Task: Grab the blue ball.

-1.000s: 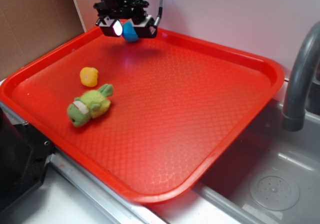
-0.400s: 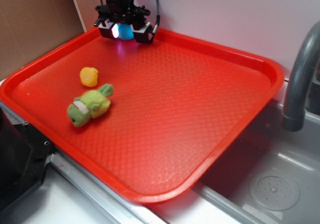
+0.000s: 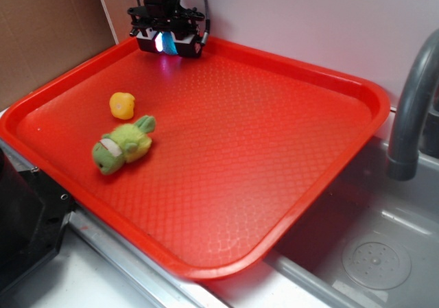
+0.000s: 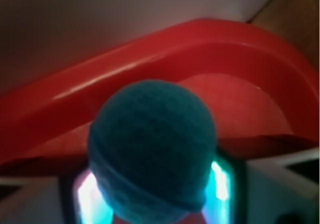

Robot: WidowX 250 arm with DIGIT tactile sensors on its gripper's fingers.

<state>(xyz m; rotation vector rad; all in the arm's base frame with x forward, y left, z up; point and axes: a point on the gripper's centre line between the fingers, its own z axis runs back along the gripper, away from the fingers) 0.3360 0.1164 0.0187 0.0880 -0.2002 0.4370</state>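
Both views show the gripper (image 4: 152,189) closing on the knitted blue ball (image 4: 152,149)

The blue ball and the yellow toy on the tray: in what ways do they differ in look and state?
The blue ball is teal with a knitted surface; the yellow toy is yellow and looks smooth. The blue ball sits between the fingers of the end effector at the far corner of the red tray; the yellow toy lies free, beside the green plush. Both are small and rounded.
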